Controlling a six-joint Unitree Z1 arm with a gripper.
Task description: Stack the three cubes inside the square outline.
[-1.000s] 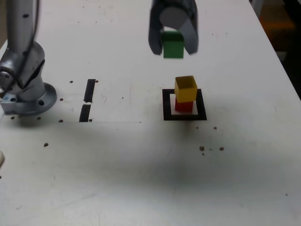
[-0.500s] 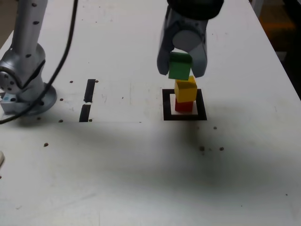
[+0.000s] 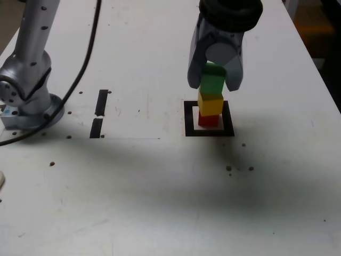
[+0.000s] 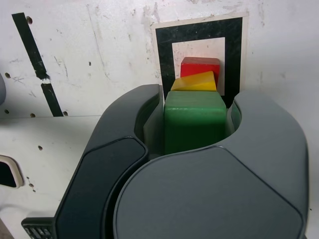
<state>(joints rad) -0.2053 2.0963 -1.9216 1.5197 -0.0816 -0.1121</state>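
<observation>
White table [image 3: 160, 202] is carrying a black square outline [image 3: 189, 118] | red cube [image 3: 208, 120] is sitting inside it, yellow cube [image 3: 210, 103] on top | gripper [image 3: 214, 80] is clamping the green cube [image 3: 212, 82] right over the yellow one, lining up the stack.

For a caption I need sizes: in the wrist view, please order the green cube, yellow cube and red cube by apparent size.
1. green cube, largest because it is nearest the camera
2. yellow cube and red cube: both partly hidden, too alike to rank
</observation>
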